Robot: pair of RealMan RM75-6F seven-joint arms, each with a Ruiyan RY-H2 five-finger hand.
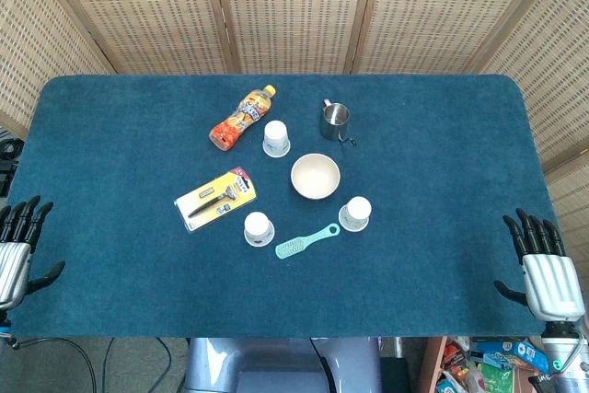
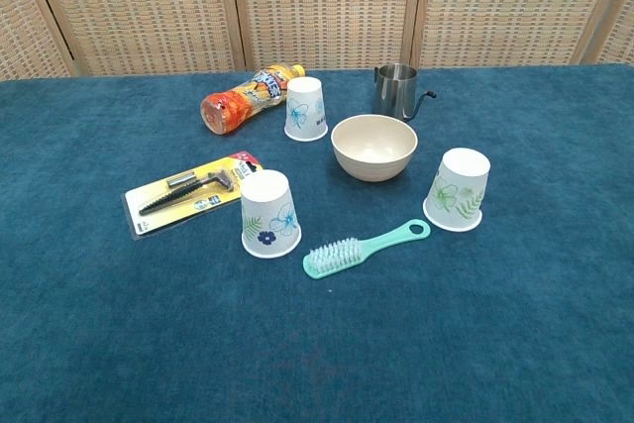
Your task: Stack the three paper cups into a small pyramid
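**Cups scattered, stacking not begun**

Cups: three, paper, all upside down, well apart on the blue cloth. Far cup (image 2: 306,108) just beside the orange bottle (image 2: 250,97). Near-left cup (image 2: 269,213) between the razor pack (image 2: 191,193) and the teal brush (image 2: 365,248). Right cup (image 2: 458,189) near the brush handle's ring end. Beige bowl (image 2: 373,147) in the middle of the three; steel pitcher (image 2: 395,89) behind it.

Left hand (image 1: 18,246) at the table's near-left edge, fingers spread, holding nothing. Right hand (image 1: 543,269) at the near-right edge, likewise released and empty. Both well away from any cup; neither seen in chest view.

Risks, judged: thin paper walls crushed by too firm a grasp; light cups tipped or skidded by a brushing finger; bowl or brush knocked while gathering the base pair; top cup toppled if the base pair sits too far apart.

Surface: blue carpet-like cloth (image 1: 442,163), soft, probably grippy. Backdrop: woven cane screen panels (image 2: 327,2) in wooden frames.
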